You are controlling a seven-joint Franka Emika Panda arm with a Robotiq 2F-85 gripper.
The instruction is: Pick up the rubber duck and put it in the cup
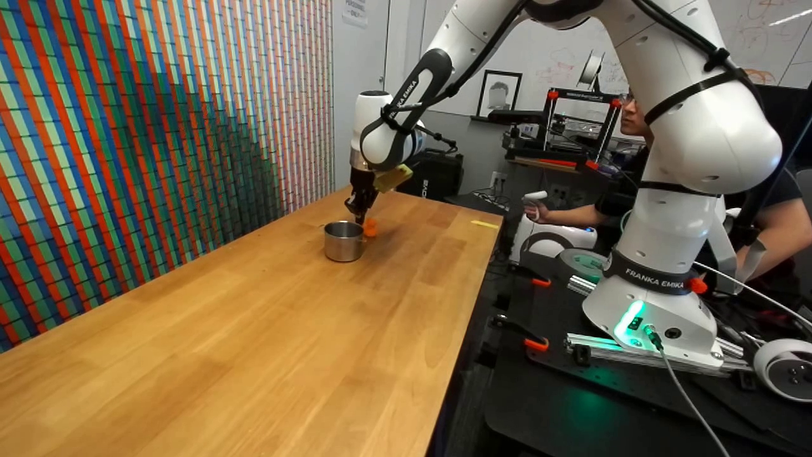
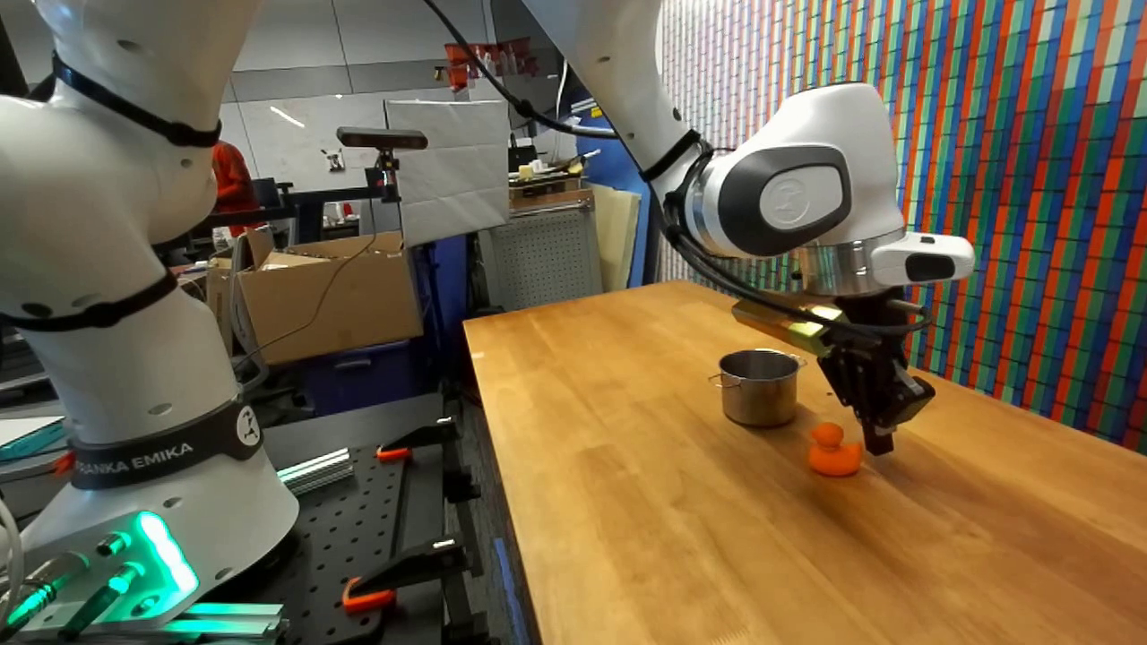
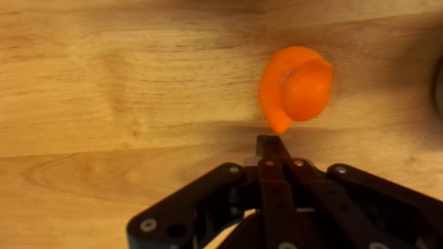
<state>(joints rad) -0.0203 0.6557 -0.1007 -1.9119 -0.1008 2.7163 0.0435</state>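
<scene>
"First container on the sheet?"

"Steel cup [image 2: 760, 400], single, short and round, wire handles at its sides. Stands upright on the wooden table [image 2: 627, 537]. Interior: upper inner wall visible in both exterior views; floor hidden, so contents cannot be fully listed."

"And the rubber duck [image 2: 835, 459]?"

"Orange, single, upright on the table, outside the cup. In an exterior view it sits nearer than the cup and to the right of it, the two near each other but apart. In the wrist view a sliver of the cup enters at the right, the duck left of it."

"Condition of the gripper [image 3: 270, 143]?"

"Black, two-fingered; fingers drawn together, holding only themselves. Tips low over the table, just beside the duck's tail; whether they touch duck or table cannot be told."

"Further containers?"

"Cardboard box [image 2: 381, 300], top flaps raised, at far left beyond the table in an exterior view. Something pale shows at its mouth; too unclear to name. Below it, blue storage bin [image 2: 376, 385]; contents hidden."
</scene>
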